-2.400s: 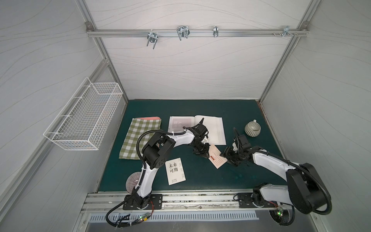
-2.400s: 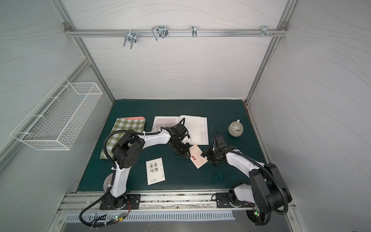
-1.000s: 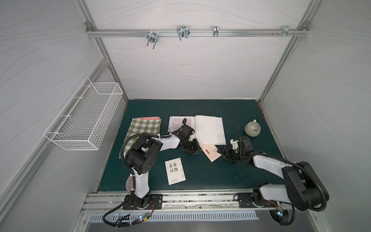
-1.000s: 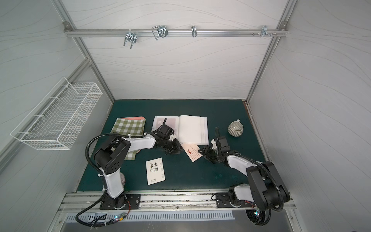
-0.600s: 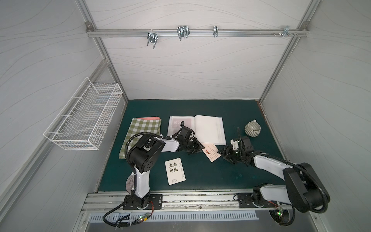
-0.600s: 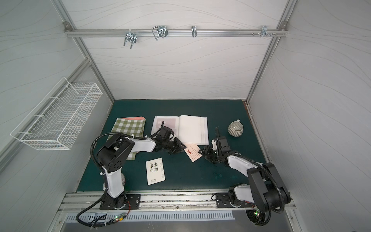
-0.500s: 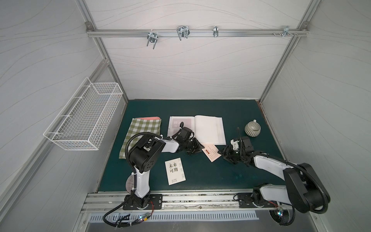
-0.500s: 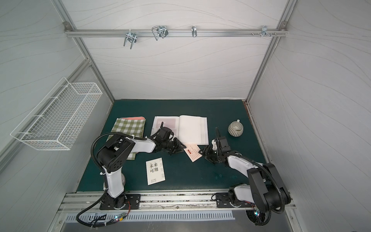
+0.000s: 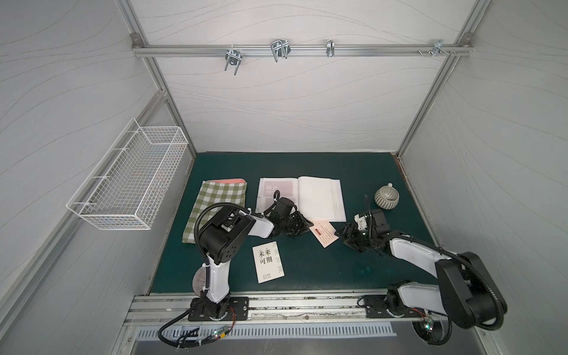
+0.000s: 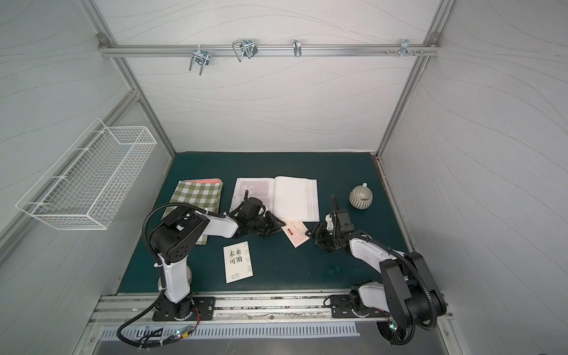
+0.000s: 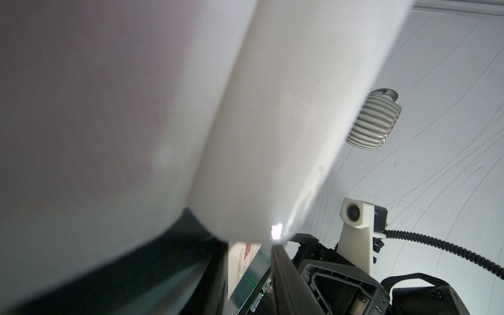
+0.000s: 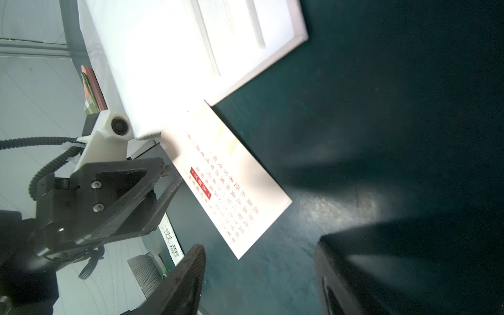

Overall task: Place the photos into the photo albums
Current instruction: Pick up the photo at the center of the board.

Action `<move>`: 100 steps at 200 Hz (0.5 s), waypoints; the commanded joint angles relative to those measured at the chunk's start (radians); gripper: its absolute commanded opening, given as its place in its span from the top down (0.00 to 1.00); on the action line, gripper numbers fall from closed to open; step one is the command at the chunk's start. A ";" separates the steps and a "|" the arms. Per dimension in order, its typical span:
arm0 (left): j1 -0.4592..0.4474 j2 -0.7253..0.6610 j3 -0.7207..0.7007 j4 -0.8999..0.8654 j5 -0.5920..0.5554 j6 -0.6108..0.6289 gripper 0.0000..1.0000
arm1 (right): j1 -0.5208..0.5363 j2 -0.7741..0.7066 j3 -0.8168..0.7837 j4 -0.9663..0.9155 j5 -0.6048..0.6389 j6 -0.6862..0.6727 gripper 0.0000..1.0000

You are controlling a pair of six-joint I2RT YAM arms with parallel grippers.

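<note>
Cream card (image 9: 324, 235) sits on the table (image 9: 338, 270) at 5 o'clock from the album (image 9: 318, 196). Left pincer (image 9: 304, 230) is part-open at its 9, right pincer (image 9: 343, 236) part-open too at 3.

Seen from above, a dark green table mat (image 10: 338, 172). My left gripper (image 10: 276, 226) lies low at the near edge of an open white-paged photo album (image 10: 292, 196), its tip just beside a cream card printed with small red text (image 10: 296, 236). My right gripper (image 10: 314, 235) sits at that card's opposite side. Nearer my bases lies a white card with large black characters (image 10: 238, 262). A green-and-white checked cloth (image 10: 196, 196) lies left of the album, a ribbed grey ceramic cup (image 10: 360, 196) to its right.
</note>
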 commanded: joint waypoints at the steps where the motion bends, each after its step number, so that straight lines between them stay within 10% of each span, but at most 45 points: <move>1: -0.010 0.076 -0.037 -0.035 -0.093 -0.052 0.68 | -0.013 0.014 -0.041 -0.164 0.056 -0.013 0.33; 100: -0.036 0.122 -0.046 0.137 -0.097 -0.068 0.85 | -0.023 0.028 -0.039 -0.160 0.041 -0.030 0.33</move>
